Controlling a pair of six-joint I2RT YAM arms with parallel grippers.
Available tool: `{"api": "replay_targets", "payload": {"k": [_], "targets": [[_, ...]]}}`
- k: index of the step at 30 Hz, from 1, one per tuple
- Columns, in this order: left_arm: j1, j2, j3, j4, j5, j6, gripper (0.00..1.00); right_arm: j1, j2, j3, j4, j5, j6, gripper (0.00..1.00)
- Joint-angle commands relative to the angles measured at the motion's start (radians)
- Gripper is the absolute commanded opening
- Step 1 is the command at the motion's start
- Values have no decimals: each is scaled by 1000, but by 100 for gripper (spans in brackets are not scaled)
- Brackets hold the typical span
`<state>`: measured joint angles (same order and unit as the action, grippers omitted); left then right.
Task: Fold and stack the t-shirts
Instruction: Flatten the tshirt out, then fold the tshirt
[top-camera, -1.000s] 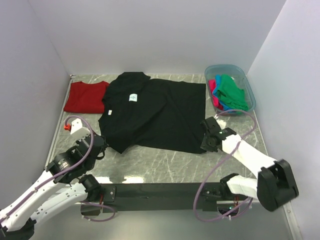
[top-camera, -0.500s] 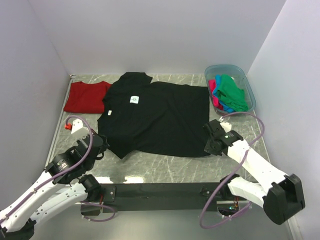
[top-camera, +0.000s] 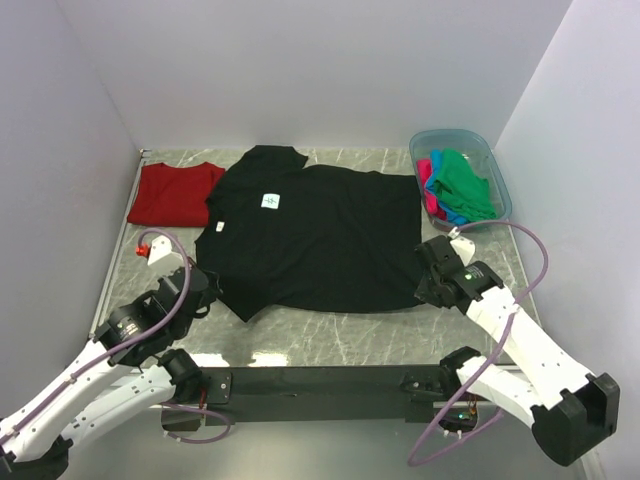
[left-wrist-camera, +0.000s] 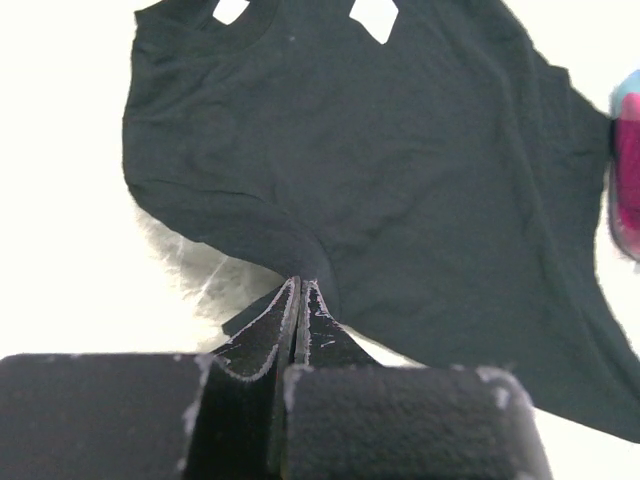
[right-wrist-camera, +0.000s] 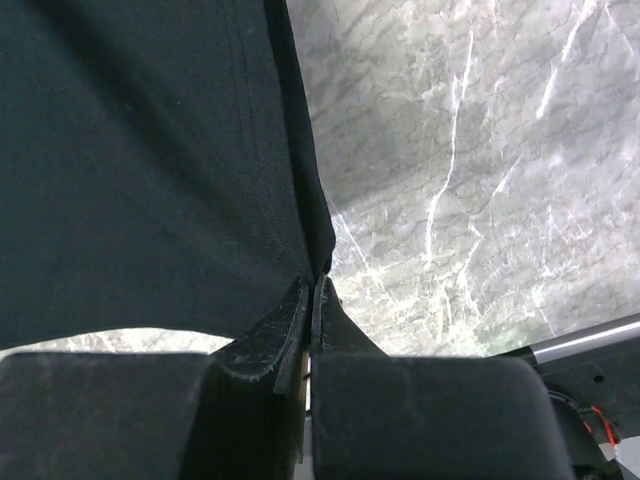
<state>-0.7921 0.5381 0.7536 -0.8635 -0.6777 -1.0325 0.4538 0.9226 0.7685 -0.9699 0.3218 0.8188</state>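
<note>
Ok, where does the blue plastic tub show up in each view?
Top external: the tub sits in the upper right of the picture, with green, pink and blue cloth in it.
Left wrist: the tub is at the right edge, cut off by the frame.
Right wrist: not in it.
Shared landmark: the black t-shirt, which appears in all three views.

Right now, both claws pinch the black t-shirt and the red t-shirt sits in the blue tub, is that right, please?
No: the top view shows the red t-shirt on the table, left of the black t-shirt, not in the tub.
</note>
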Motion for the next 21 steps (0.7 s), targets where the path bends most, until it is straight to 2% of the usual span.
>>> {"api": "replay_targets", "payload": {"k": [1, 6, 8, 13, 21], "targets": [[8, 5, -13, 93, -8, 35, 1, 6, 24, 28, 29, 37, -21, 0], [34, 138, -28, 240, 47, 83, 1, 2, 176, 51, 106, 72, -76, 0], [98, 180, -42, 293, 79, 135, 1, -7, 231, 60, 157, 63, -101, 0], [286, 307, -53, 487, 266, 245, 1, -35, 335, 97, 230, 39, -173, 0], [422, 520, 49, 616, 421, 345, 1, -115, 487, 186, 280, 8, -273, 0]]}}
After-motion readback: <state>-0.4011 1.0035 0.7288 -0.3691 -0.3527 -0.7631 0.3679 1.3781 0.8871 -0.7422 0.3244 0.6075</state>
